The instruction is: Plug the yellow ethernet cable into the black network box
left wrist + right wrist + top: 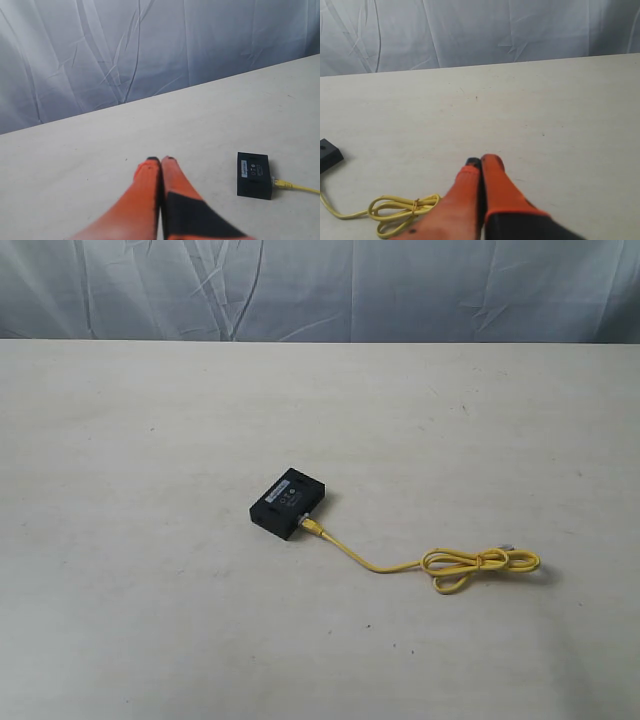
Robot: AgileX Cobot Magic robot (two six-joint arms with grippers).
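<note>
Your desk (pixel 150 620) is a pale, faintly scuffed surface that fills most of the exterior view; behind it hangs a creased grey-blue cloth (pixel 320 290).

Your left gripper (pixel 160 160) is orange with black patches; its jaws are pressed together tip to tip with nothing between them; it hangs over bare desk, well apart from the box.

Your right gripper (pixel 481 161) looks the same; its jaws are closed as well and hold nothing; the cable's loop lies on the desk near it, not touching.

The black network box (pixel 287 504) lies flat near the middle of the desk, turned at an angle, with a white label strip and small markings on top.

The yellow ethernet cable (pixel 400 566) runs from the box's near side out to the right in the exterior view, lying slack on the desk; its far part is gathered in a loose loop (pixel 480 565) tied at the middle.

The cable's plug (pixel 311 527) meets the box's side and touches it; whether it is fully seated in a port you cannot tell from these views.
</note>
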